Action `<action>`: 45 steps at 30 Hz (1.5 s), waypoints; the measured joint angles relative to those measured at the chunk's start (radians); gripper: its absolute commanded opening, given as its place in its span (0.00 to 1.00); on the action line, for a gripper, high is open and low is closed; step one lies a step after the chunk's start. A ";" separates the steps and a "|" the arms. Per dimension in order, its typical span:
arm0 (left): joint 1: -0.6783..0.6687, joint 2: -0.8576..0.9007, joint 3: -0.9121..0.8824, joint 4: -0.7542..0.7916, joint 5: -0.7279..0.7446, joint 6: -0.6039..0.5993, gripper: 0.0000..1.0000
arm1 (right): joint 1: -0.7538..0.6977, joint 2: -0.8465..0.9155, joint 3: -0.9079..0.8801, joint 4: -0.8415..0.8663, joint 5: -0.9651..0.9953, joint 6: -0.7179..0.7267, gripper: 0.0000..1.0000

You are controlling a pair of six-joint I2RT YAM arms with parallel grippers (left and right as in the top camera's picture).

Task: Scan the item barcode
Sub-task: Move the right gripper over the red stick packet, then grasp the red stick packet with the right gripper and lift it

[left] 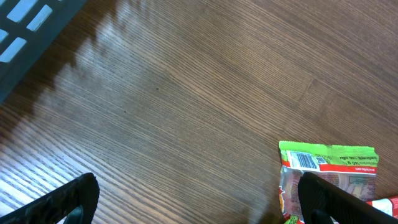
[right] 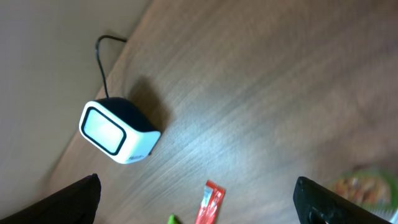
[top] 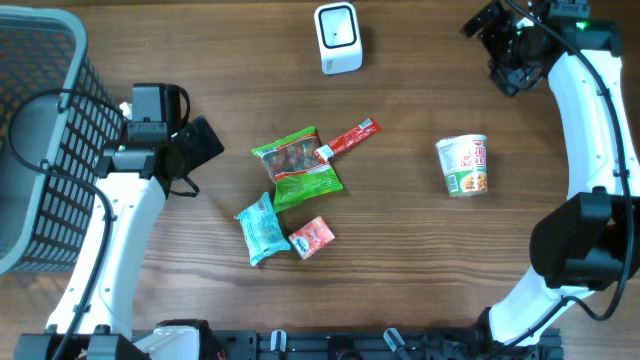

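The white barcode scanner [top: 338,38] stands at the table's far middle and shows in the right wrist view [right: 118,132] with its cable. A green snack packet [top: 298,166] lies at the centre, its barcode visible in the left wrist view [left: 329,174]. Beside it lie a red stick sachet [top: 350,138] [right: 209,202], a teal packet [top: 262,228] and a small red packet [top: 312,237]. A cup of noodles [top: 464,165] lies on its side to the right. My left gripper [top: 195,160] [left: 196,199] hangs open left of the green packet. My right gripper [top: 495,50] [right: 196,199] is open at the far right, holding nothing.
A dark mesh basket [top: 40,130] fills the left edge, and its rim shows in the left wrist view [left: 25,25]. Bare wooden table [top: 420,270] spreads between the items and the front edge.
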 measured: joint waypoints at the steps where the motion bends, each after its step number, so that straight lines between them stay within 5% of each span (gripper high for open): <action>1: 0.000 0.000 0.000 0.000 0.000 0.000 1.00 | 0.000 0.000 0.000 -0.003 0.001 0.039 1.00; 3: 0.000 0.000 0.000 0.000 0.000 0.000 1.00 | 0.000 0.000 0.000 -0.029 0.029 0.047 1.00; 6: 0.000 0.000 0.000 0.000 0.000 0.000 1.00 | 0.000 0.000 -0.001 -0.085 0.037 -0.189 1.00; 10: 0.000 0.000 0.000 0.000 0.000 0.000 1.00 | 0.035 0.000 -0.076 -0.143 0.140 -0.300 1.00; 15: 0.000 0.000 0.000 0.000 0.000 0.000 1.00 | 0.198 0.000 -0.094 -0.156 0.097 -0.517 1.00; 23: 0.000 0.000 0.000 0.000 0.000 0.000 1.00 | 0.579 0.000 -0.094 -0.120 0.066 -0.607 1.00; 27: 0.000 0.000 0.000 0.000 0.000 0.000 1.00 | 0.640 0.000 -0.094 -0.107 0.061 -0.610 1.00; 31: 0.000 0.000 0.000 0.000 0.000 0.000 1.00 | 0.636 0.000 -0.094 -0.107 0.064 -0.616 0.77; 33: 0.000 0.000 0.000 0.000 0.000 0.000 1.00 | 0.629 0.000 -0.106 -0.100 0.075 -0.634 0.96; 36: 0.000 0.000 0.000 0.000 0.000 0.000 1.00 | 0.626 0.000 -0.167 -0.056 0.114 -0.661 1.00; 38: 0.000 0.000 0.000 0.000 0.000 0.000 1.00 | 0.626 0.000 -0.210 0.051 0.114 -0.661 0.70; 40: 0.000 0.000 0.000 0.000 0.000 0.000 1.00 | 0.626 0.000 -0.246 0.119 0.115 -0.634 0.68; 45: 0.000 0.000 0.000 0.000 0.000 0.000 1.00 | 0.619 0.000 -0.311 0.261 0.171 -0.246 0.55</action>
